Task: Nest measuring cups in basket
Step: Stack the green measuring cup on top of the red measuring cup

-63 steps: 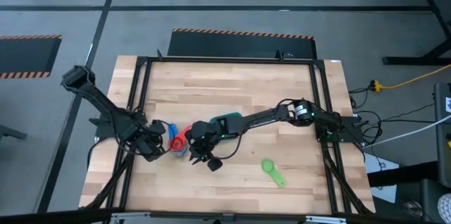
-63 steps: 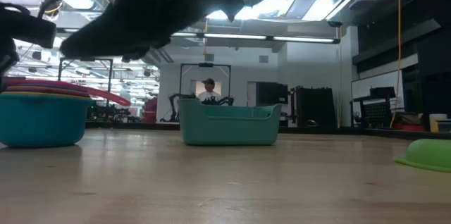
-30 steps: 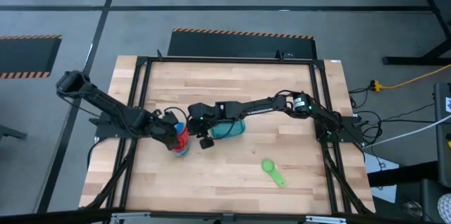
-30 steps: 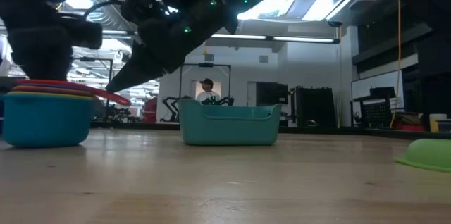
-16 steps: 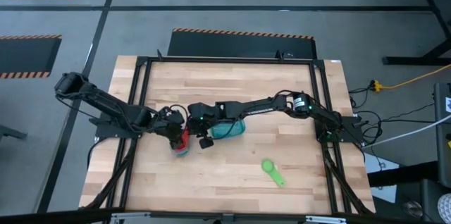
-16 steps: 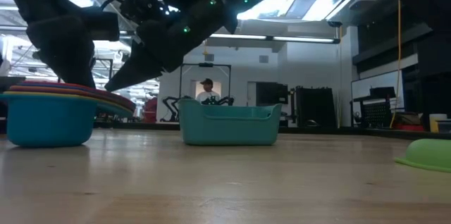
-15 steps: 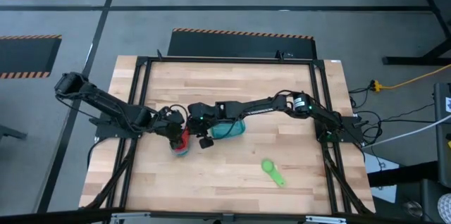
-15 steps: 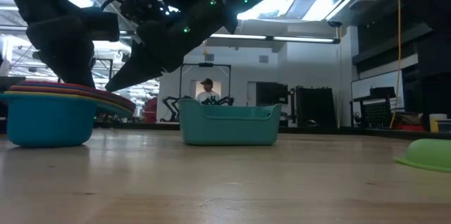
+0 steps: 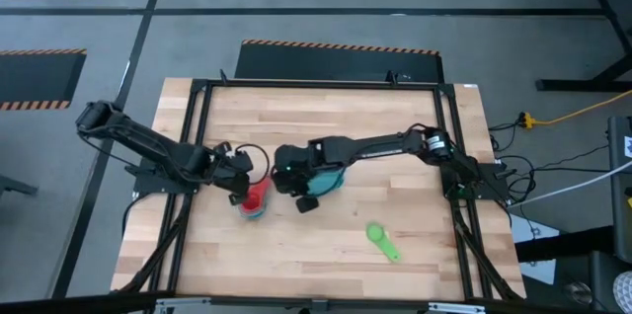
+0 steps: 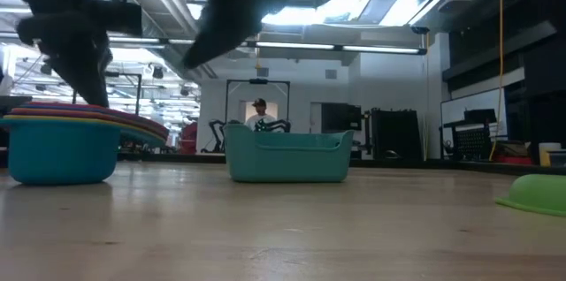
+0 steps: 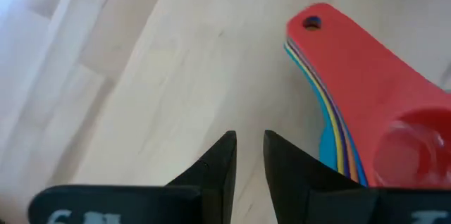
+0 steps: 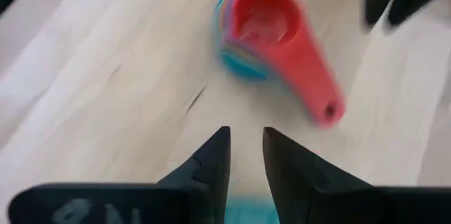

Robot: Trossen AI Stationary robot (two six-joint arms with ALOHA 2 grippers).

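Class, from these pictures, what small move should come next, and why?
Probably the right gripper should go for the green cup, which lies alone on the table. The nested stack, red cup on top, stands beside the empty basket, so it lacks that one.

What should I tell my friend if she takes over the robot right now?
Left claw: narrow gap between the fingers, holding nothing, beside the handles of the cup stack.
Right claw: same narrow gap, holding nothing, between the stack and the teal basket.
Things: the stack sits on the table with the red cup on top and a light blue cup at the bottom. A green cup lies apart, toward the table's front right.
Done: most cups nested.
Left: add the green cup, then put the stack in the basket, which looks empty from the low view.
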